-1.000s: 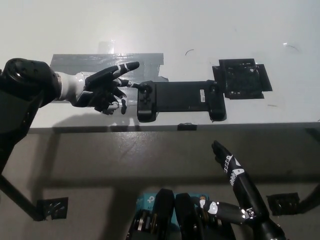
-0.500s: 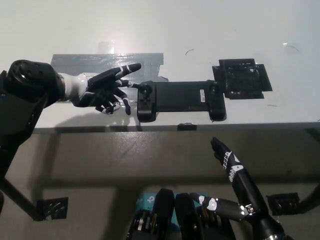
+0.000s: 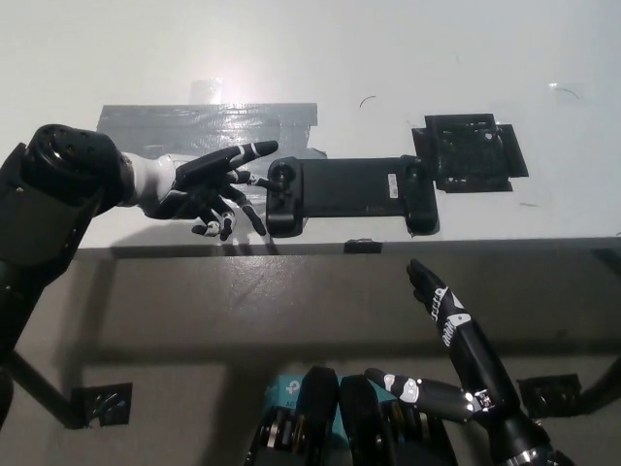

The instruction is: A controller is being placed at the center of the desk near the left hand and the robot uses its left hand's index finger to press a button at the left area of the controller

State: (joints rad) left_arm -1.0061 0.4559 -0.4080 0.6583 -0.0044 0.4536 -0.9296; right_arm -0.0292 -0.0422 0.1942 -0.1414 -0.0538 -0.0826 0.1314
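At the far left, the robot's dark left arm is running off the picture's edge, so its upper part is cut off. The left hand (image 3: 209, 183) is hovering over the white bench (image 3: 388, 58) with its fingers (image 3: 254, 149) spread apart and holding nothing; the longest one is pointing toward the controller's left end (whether its tip is actually touching the black casing is hard to make out, dark on dark). Behind the hand, a strip of grey tape (image 3: 194, 118) is lying flat on the bench, partly covered by the hand.

The controller (image 3: 351, 194) is lying lengthwise near the bench's front edge, around the middle; its small buttons are too dark to tell apart. Just beyond its right end, a black square pad (image 3: 470, 152) is lying on the bench.

Lower right, below the bench edge, the right hand (image 3: 448, 364) is resting with fingers extended and together, the thumb out to the side, holding nothing; its wrist is leaving the frame.
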